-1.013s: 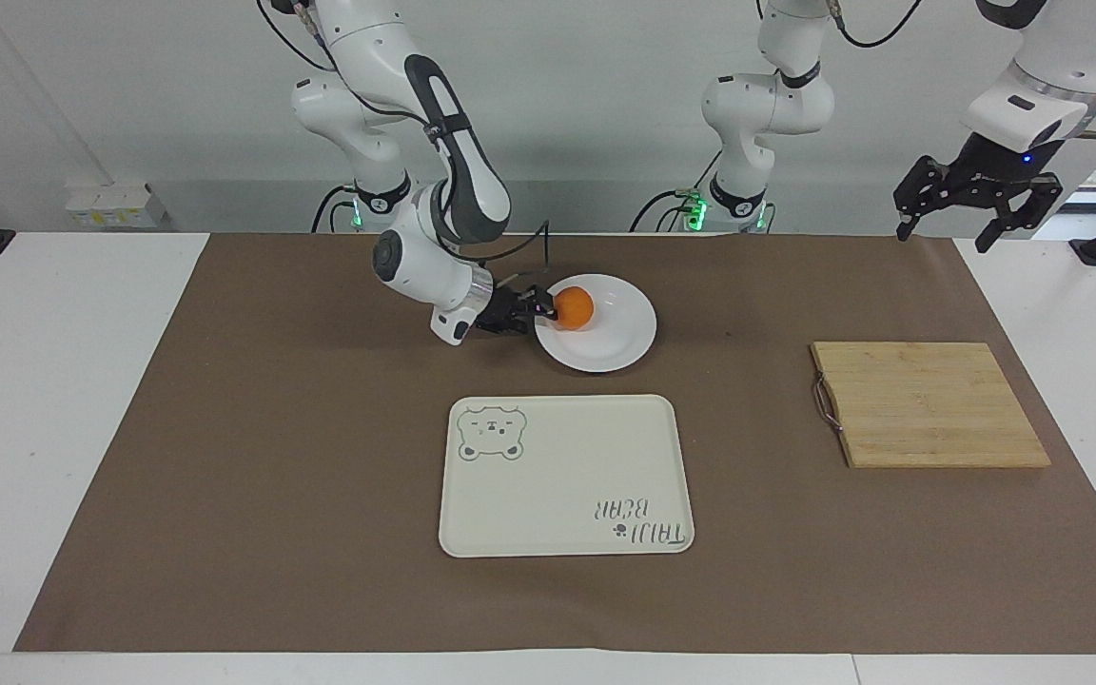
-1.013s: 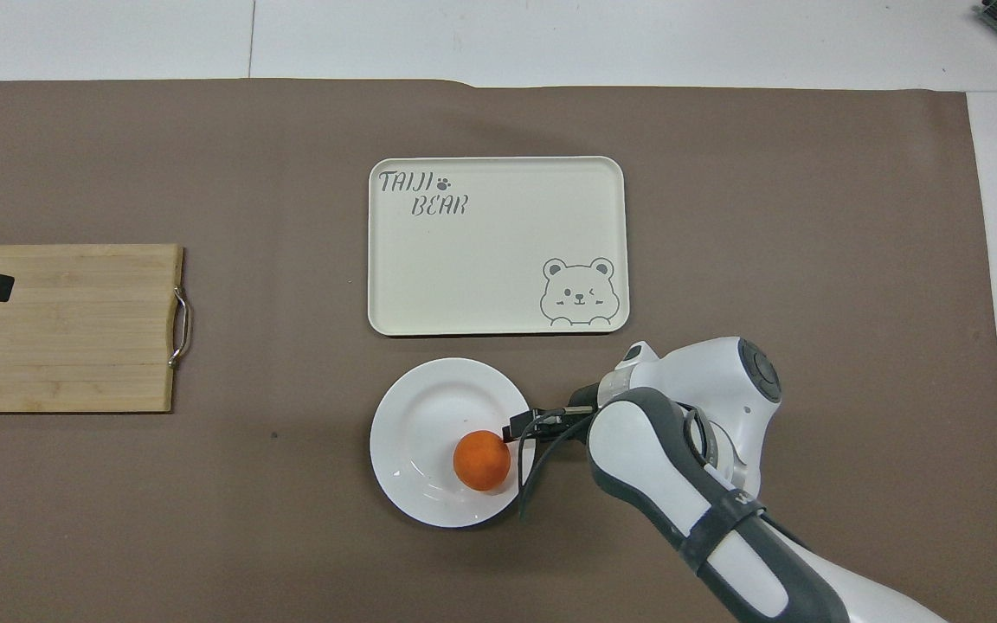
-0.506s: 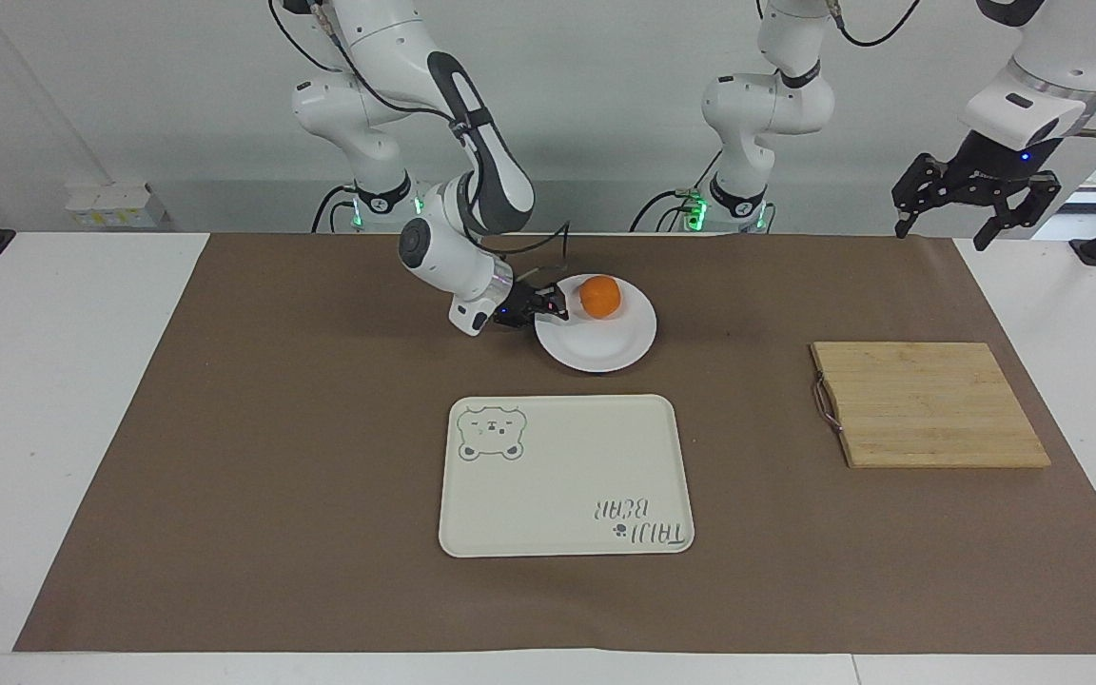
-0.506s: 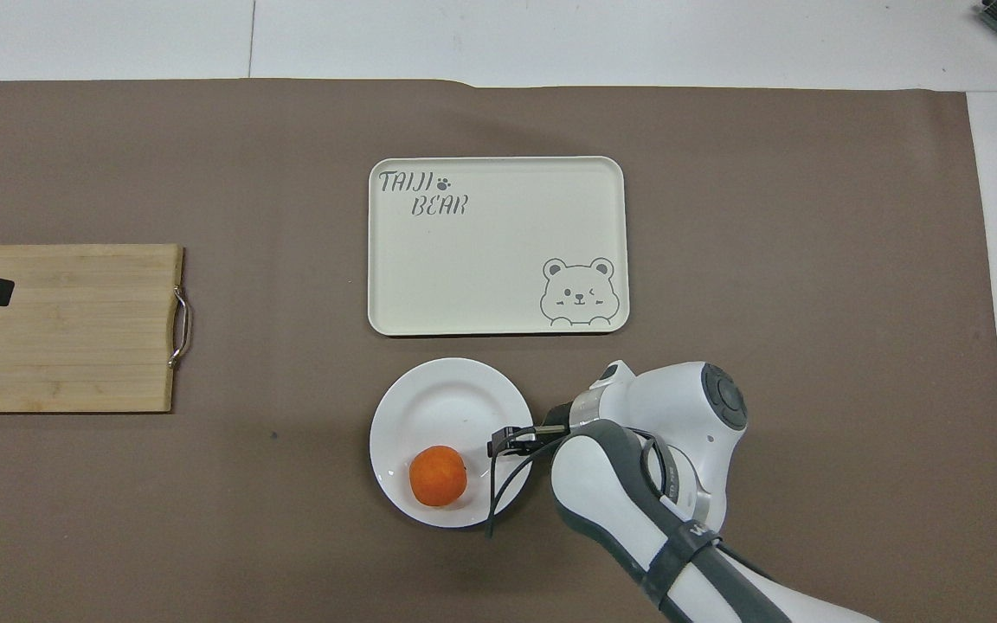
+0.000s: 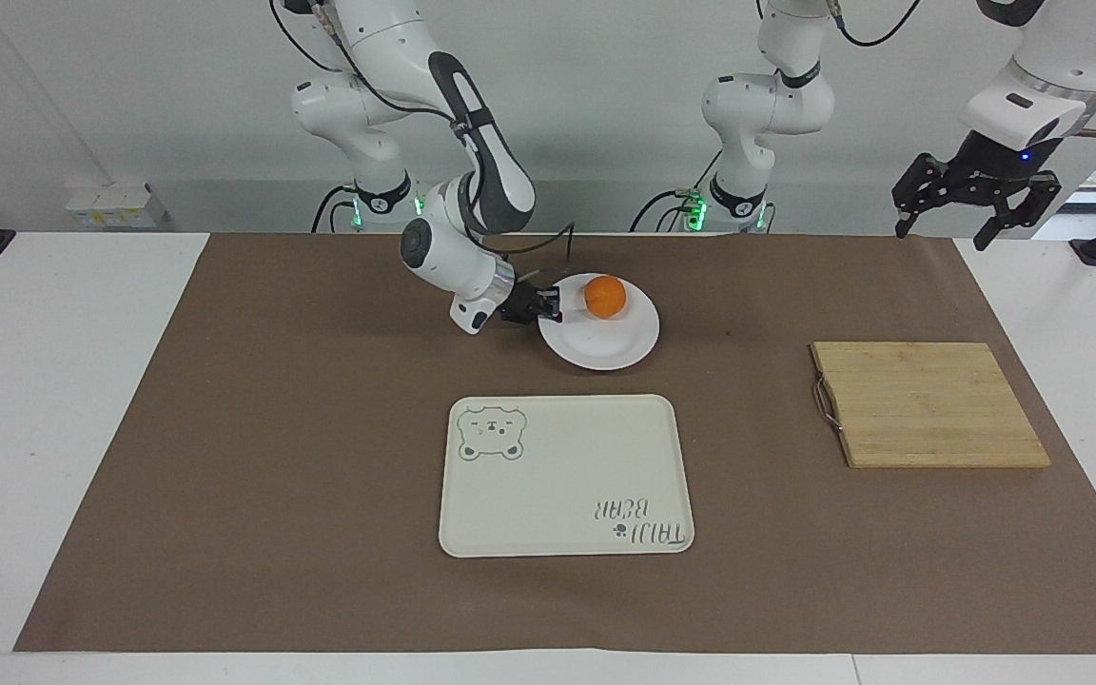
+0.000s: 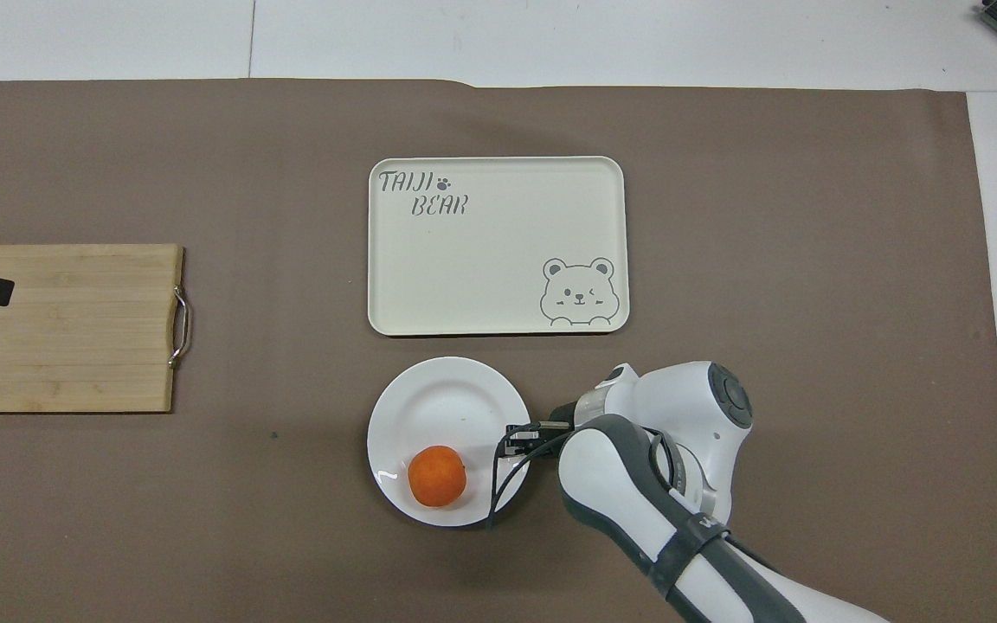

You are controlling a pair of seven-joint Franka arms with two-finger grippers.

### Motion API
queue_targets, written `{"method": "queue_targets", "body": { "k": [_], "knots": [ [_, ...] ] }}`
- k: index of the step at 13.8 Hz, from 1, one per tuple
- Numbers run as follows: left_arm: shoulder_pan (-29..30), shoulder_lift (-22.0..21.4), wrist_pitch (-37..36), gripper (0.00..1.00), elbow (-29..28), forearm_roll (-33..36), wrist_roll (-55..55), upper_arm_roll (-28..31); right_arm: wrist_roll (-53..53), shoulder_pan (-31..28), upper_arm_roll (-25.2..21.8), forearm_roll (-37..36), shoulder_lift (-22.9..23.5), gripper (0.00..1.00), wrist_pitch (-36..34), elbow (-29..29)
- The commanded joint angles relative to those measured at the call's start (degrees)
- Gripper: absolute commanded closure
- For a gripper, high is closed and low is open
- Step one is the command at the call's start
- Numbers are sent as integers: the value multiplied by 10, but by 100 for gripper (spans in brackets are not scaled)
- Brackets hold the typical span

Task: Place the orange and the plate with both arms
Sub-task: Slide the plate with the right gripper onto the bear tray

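1. The orange (image 5: 604, 296) sits on the plate (image 5: 605, 352), centre of frame.
2. Right gripper (image 5: 552, 305) seems pinched on the plate's rim; next comes a level lift, likely toward the tray (image 5: 567, 476) below.
3. Left gripper (image 5: 976, 205) waits spread, upper right, above the wooden board (image 5: 929, 404).

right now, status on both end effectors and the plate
Right end effector shut on plate rim. Left end effector open, waiting over table's end. Orange on plate. Nothing in the way.
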Motion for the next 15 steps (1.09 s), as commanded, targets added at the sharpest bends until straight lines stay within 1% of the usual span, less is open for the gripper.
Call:
{"method": "queue_targets", "body": {
  "k": [1, 5, 8, 10, 13, 15],
  "knots": [
    [9, -1, -13, 0, 11, 9, 7, -8, -45, -26, 2, 52, -4, 100, -31, -1],
    [9, -1, -13, 0, 11, 9, 7, -8, -55, -39, 2, 54, -6, 100, -55, 13],
    [9, -1, -13, 0, 11, 9, 7, -8, -48, -48, 2, 53, -5, 100, -55, 36],
    [9, -1, -13, 0, 11, 9, 7, -8, -40, -54, 0, 52, 9, 100, -49, 64],
    [9, -1, -13, 0, 11, 9, 7, -8, -26, -92, -2, 40, 37, 100, -51, 109],
    [9, -1, -13, 0, 11, 9, 7, -8, 1, -111, -3, 6, 53, 100, -52, 143]
  ]
}}
